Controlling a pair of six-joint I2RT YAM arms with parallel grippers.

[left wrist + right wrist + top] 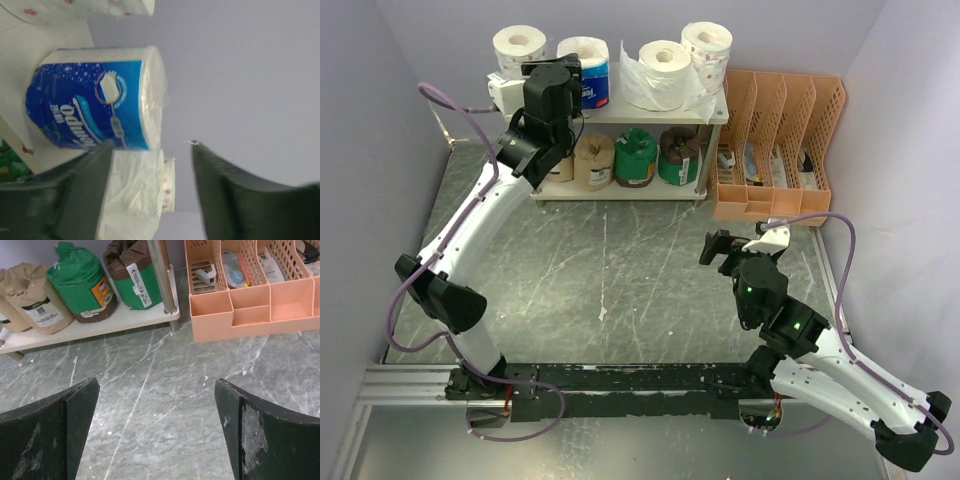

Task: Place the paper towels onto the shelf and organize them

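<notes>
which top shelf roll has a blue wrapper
The blue-wrapped roll, upright right beside the left gripper; the other top-tier rolls are white.

Orange slotted organizer on grey marbled table, holding perhaps stationery.

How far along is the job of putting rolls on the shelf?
Nearly done, it seems. Done: the shelf holds the blue roll and white rolls on top, tan rolls, green roll, brown roll below. In hand: nothing; left gripper, by the blue roll, and right gripper are open. Left: perhaps tidying.
</notes>
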